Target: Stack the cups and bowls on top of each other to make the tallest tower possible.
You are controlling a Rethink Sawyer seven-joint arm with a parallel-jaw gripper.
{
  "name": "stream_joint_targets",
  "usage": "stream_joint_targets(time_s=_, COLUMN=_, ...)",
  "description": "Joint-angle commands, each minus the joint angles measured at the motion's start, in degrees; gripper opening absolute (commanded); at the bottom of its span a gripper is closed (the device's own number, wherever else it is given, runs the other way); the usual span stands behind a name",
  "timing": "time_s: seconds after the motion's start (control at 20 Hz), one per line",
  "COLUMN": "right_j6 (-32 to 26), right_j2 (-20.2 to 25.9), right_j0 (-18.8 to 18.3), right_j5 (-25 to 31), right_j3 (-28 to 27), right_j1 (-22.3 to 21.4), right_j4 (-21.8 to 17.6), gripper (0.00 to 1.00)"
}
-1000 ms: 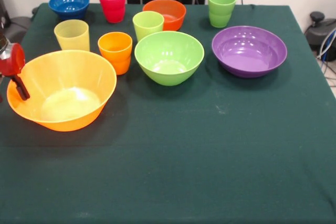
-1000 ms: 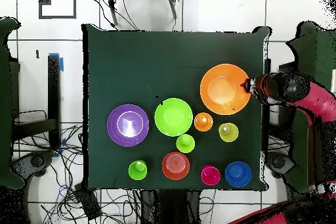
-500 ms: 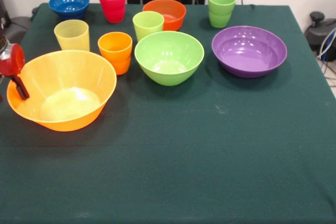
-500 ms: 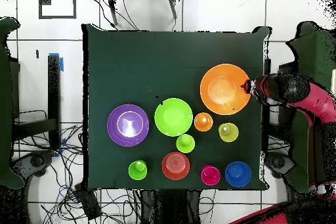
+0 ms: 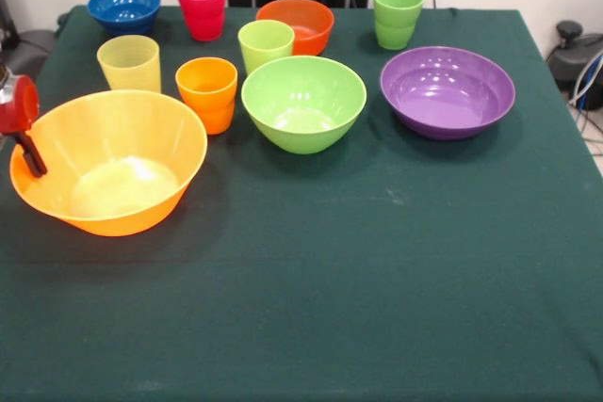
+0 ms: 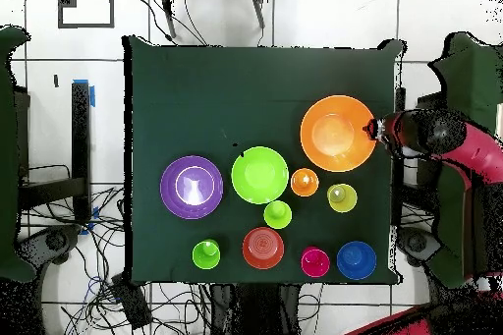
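The large translucent orange bowl (image 5: 141, 218) stands at the table's left side; in the overhead view (image 6: 337, 133) it is at the right edge. My gripper (image 5: 33, 155) sits at its left rim, one black finger over the rim, and appears shut on it; it also shows in the overhead view (image 6: 374, 132). Behind the bowl stand the yellow cup (image 5: 129, 63), orange cup (image 5: 207, 91), lime green cup (image 5: 266, 44), red cup (image 5: 202, 7) and darker green cup (image 5: 398, 16). The lime green bowl (image 5: 303, 101), purple bowl (image 5: 448, 91), orange-red bowl (image 5: 296, 24) and blue bowl (image 5: 123, 7) each stand alone.
The dark green tablecloth (image 5: 377, 308) covers the table. The robot's red arm (image 6: 462, 149) reaches in from beyond the table's edge. Cables and black equipment lie off the table's right side (image 5: 575, 54).
The large orange bowl and my gripper have shifted slightly to the left in the front view, towards the table's edge. Nothing else has moved.
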Motion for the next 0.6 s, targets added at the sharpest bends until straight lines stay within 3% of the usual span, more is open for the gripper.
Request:
stream_joint_targets(time_s=0.05, right_j6=-17.1, right_j2=1.0, right_j0=0.9, right_j5=3.5, right_j3=1.7, right_j1=-2.0, right_j4=-3.5, gripper=1.00)
stream_joint_targets(time_s=0.6, right_j6=-16.9, right_j2=1.1, right_j0=0.9, right_j5=3.0, right_j3=1.6, right_j1=-1.4, right_j4=-3.6, gripper=1.00)
